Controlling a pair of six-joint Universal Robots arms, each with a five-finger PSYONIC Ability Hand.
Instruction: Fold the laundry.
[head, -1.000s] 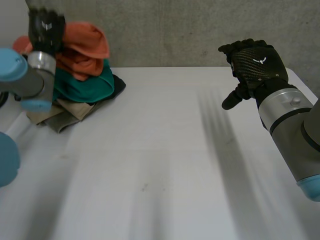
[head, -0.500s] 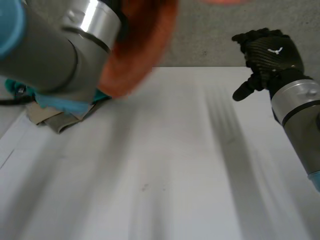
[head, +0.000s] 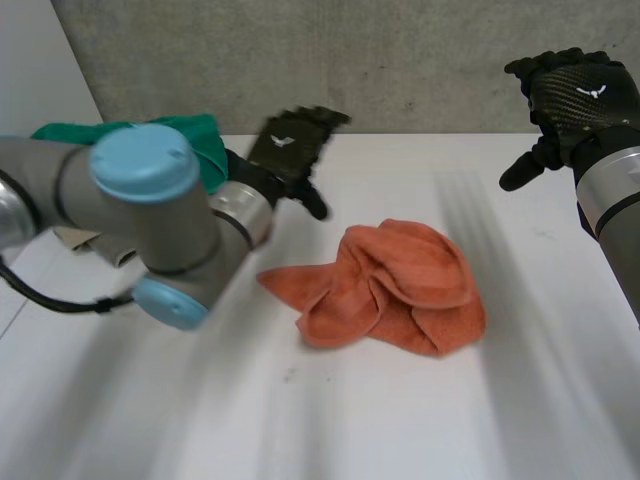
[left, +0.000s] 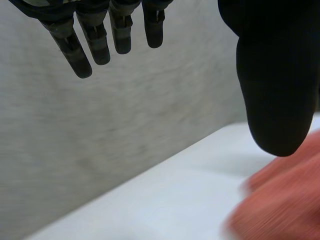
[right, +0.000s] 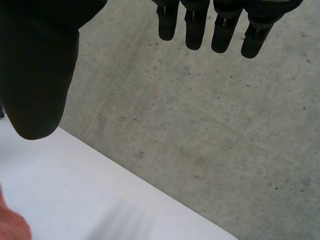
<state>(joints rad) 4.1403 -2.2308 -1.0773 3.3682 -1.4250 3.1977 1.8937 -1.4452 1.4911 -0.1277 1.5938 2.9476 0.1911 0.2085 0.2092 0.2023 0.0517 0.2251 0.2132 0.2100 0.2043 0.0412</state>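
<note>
An orange cloth (head: 395, 285) lies crumpled in a loose heap on the white table (head: 350, 420), a little right of the middle. My left hand (head: 292, 148) hovers above the table just to the cloth's upper left, open, its straight fingers (left: 95, 35) holding nothing; the orange cloth (left: 280, 200) lies below its thumb. My right hand (head: 568, 98) is raised over the table's far right, open and empty, with fingers (right: 215, 25) straight. A corner of the orange cloth (right: 11, 224) lies under its thumb.
A pile of laundry sits at the table's far left: a green cloth (head: 195, 140) on top and a beige cloth (head: 85, 240) under it, partly behind my left arm (head: 140, 200). A grey concrete wall (head: 400, 60) runs behind the table.
My left hand took the orange cloth off the pile, swung it right, and let it go onto the table. Its fingers have opened. My right hand moved right and up.
</note>
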